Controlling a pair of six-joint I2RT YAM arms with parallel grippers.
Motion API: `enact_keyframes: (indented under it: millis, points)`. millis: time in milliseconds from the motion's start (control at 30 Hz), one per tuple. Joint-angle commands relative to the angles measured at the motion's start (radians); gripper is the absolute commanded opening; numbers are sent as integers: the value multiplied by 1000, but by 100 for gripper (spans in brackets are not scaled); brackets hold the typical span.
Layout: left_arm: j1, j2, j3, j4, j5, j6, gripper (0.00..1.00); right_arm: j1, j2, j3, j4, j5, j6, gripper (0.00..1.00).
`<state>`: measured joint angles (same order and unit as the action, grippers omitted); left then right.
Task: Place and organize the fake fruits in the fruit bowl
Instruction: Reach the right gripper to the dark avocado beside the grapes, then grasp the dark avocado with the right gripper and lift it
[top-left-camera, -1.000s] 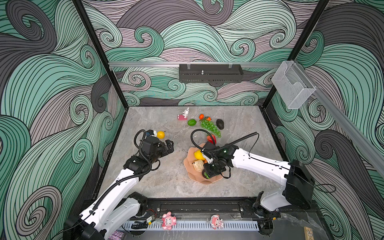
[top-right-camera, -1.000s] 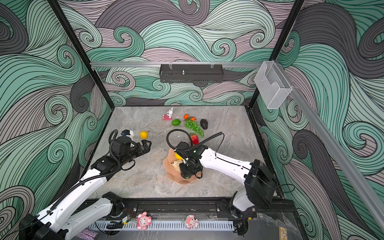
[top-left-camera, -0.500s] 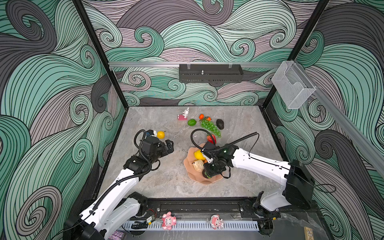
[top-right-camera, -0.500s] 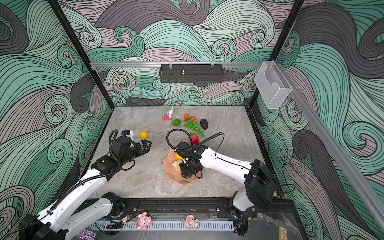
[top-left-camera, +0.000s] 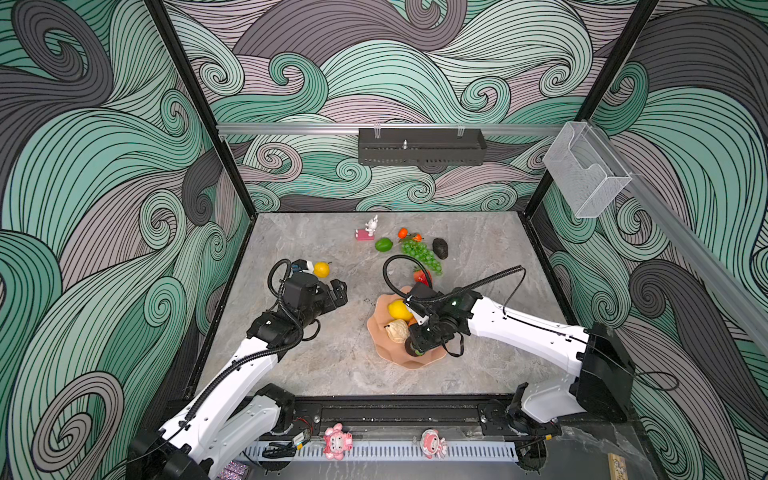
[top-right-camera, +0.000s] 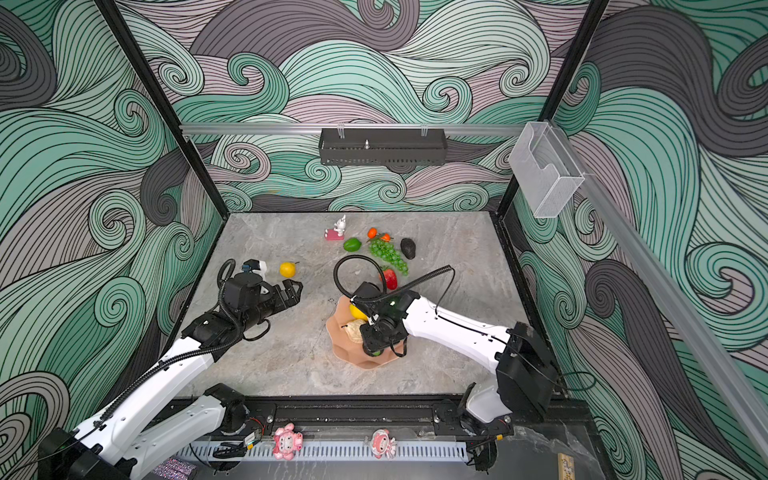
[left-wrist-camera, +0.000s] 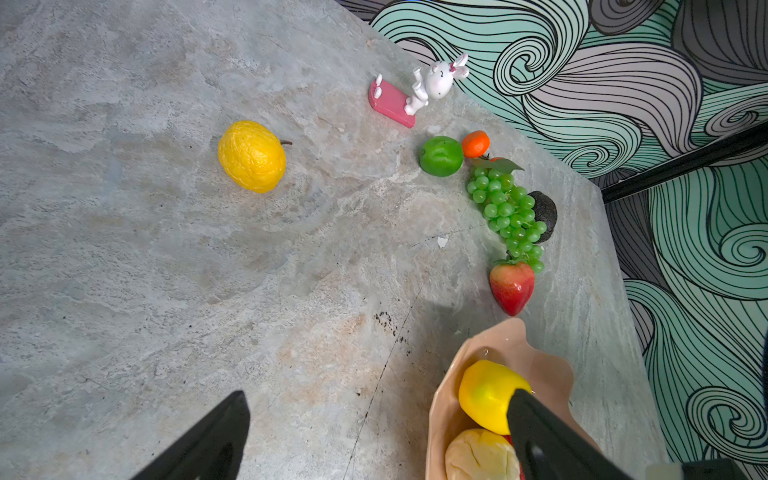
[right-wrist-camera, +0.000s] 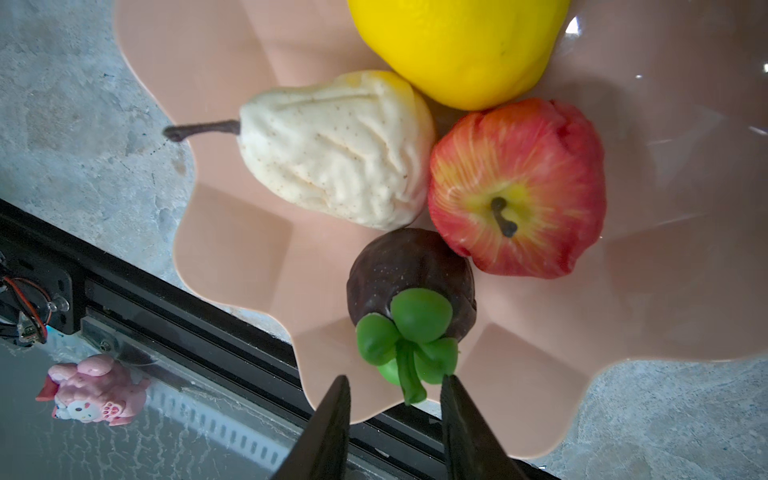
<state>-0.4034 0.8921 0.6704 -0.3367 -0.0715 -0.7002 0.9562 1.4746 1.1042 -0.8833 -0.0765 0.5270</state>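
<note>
1. Jaws of the right gripper are spreading. A second ago they were nearly closed. Now they are standing apart either side of the green stalk of the mangosteen, pinching nothing. I'm reading this as a release.
2. Mangosteen is sitting inside the fruit bowl, up against the apple and the pear. The lemon is lying beyond those two.
3. Right arm pose is barely shifting over that second. The left gripper is staying fully spread and empty, hovering over bare worktop near the yellow citrus.
4. Meaning for the task: one more fruit is counting as placed. The right arm looks free to lift clear and fetch the next one. The stalk is still sitting between the jaws, so a careless retreat could drag it.
5. Bowl is holding four: 1 lemon, 1 pear, 1 apple, 1 mangosteen.
6. Seven are still waiting on the worktop:
   - 1 yellow citrus, alone, well apart from the rest
   - 1 lime
   - 1 small orange
   - 1 second small orange, half hidden by a leaf
   - 1 grape bunch
   - 1 avocado
   - 1 strawberry, just beside the bowl rim
7. Non-fruit: 1 rabbit figurine and 2 pink dolls on the front rail.
</note>
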Motion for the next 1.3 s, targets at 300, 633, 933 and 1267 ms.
enact_keyframes:
  millis: [300,633,933,1267]
  points:
    - [6,-15,-17,22,-18,7,99,-103,-129,179,-147,161,-192,53]
    - [5,-30,-36,39,20,-2,98,-469,25,245,28,128,-344,62]
    - [-8,-39,-59,47,50,-1,98,-671,329,432,137,34,-309,63]
    - [-24,-17,-81,87,56,8,99,-743,594,641,185,-10,-315,75]
